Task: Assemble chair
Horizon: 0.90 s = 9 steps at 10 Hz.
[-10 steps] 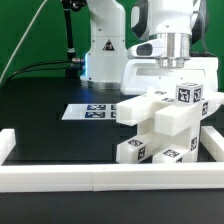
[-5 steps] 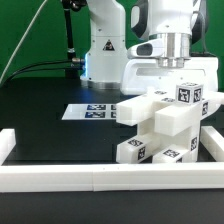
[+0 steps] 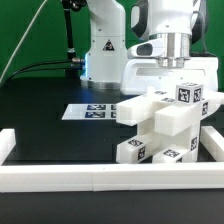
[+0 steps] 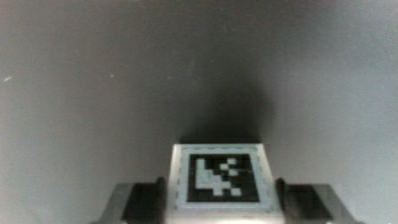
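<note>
Several black-and-white square tags (image 3: 185, 95) mark the chair (image 3: 160, 125); no readable writing.

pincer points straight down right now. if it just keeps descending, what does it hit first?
Most likely the table top, under the chair part: in the wrist view a tagged white block sits between the fingers of the pincer. Past it, only dark table shows. Whether the fingers already clamp the block is unclear.

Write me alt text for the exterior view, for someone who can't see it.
A white robot arm's gripper reaches down behind a cluster of white blocky chair parts with black-and-white tags, stacked on a black table. A flat marker board lies behind them, and a low white border wall runs along the front.
</note>
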Each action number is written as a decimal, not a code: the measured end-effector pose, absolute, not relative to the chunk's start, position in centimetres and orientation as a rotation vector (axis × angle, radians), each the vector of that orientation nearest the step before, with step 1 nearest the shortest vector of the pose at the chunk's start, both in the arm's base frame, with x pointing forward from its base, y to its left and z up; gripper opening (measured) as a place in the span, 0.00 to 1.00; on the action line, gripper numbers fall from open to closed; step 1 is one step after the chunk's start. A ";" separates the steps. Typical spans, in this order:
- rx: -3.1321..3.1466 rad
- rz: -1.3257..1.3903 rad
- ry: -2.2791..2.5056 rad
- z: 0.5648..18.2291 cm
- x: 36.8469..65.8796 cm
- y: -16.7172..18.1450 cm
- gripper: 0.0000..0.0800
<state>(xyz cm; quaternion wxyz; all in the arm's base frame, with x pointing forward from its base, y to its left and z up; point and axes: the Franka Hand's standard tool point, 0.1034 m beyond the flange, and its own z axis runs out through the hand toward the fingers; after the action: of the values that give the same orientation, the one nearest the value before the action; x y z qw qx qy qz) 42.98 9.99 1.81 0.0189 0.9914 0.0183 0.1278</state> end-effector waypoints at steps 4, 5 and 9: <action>3.111 0.399 0.115 6.4 39.2 9.2 0.36; 3.120 0.388 0.126 7.4 39.3 9.1 0.36; 3.135 0.341 0.195 13.2 46.5 5.8 0.36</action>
<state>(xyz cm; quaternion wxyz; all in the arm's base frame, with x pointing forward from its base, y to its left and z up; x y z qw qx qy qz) 46.51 5.83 13.17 -0.0087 0.9922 0.0618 0.1079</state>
